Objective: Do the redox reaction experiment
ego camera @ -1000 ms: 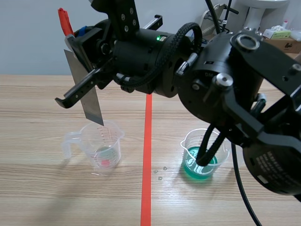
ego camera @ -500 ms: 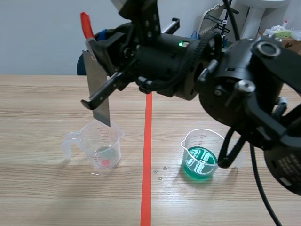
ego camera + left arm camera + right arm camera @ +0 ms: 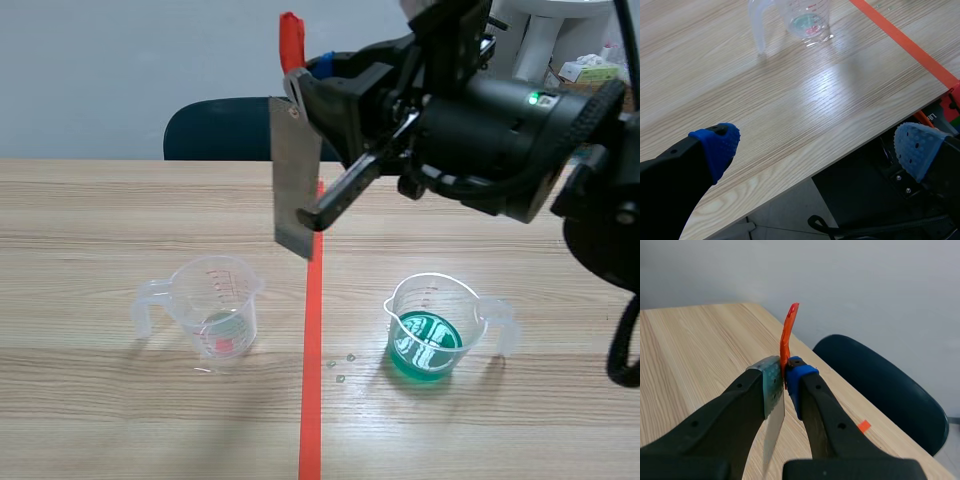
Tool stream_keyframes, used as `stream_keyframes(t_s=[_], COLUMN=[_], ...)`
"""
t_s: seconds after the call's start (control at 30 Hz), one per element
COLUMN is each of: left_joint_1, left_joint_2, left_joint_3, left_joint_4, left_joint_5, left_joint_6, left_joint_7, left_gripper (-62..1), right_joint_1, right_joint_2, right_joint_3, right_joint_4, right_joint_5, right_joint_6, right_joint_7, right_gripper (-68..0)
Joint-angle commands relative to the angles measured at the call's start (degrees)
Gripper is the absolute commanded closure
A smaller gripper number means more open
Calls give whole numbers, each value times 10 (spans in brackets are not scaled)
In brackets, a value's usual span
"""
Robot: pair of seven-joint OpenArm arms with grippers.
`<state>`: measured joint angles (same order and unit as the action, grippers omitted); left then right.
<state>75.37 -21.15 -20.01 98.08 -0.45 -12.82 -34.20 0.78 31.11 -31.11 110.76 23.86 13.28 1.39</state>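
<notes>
A light wood table [image 3: 100, 200], crossed by an orange-red tape line [image 3: 312, 380], is shown before a pale grey wall [image 3: 90, 70] and a dark chair [image 3: 215, 128]. A metal strip [image 3: 293, 180] with an orange-red tab [image 3: 291, 40] is pinched at its top between the right gripper's [image 3: 300, 88] fingers and hangs above the tape line. On the table to either side are a clear measuring cup [image 3: 215, 310] and a cup of green liquid [image 3: 432, 325]. The left gripper [image 3: 815, 147] is spread wide, holding nothing, at the table's edge.

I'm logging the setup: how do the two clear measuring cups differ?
The left cup is nearly empty, with only a coloured trace at its bottom; the right cup holds green liquid. The left cup's handle points left, the right cup's right. Both are clear, upright and graduated.
</notes>
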Motion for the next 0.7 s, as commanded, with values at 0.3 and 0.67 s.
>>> stream_keyframes(t_s=[0.3,0.67], left_joint_1=[1,1], left_joint_2=[0,0], left_joint_3=[1,1], left_joint_4=[8,8], left_joint_5=[-3,-3], left_joint_6=[0,0], left_joint_7=[-10,-7], left_gripper=[-623,-623], right_joint_1=[-57,-194], right_joint_2=[94,144], right_joint_3=[72,198], right_joint_4=[15,38], right_joint_5=[68,75], right_joint_6=[-2,-2], right_joint_7=[59,126], right_gripper=[-20,-20])
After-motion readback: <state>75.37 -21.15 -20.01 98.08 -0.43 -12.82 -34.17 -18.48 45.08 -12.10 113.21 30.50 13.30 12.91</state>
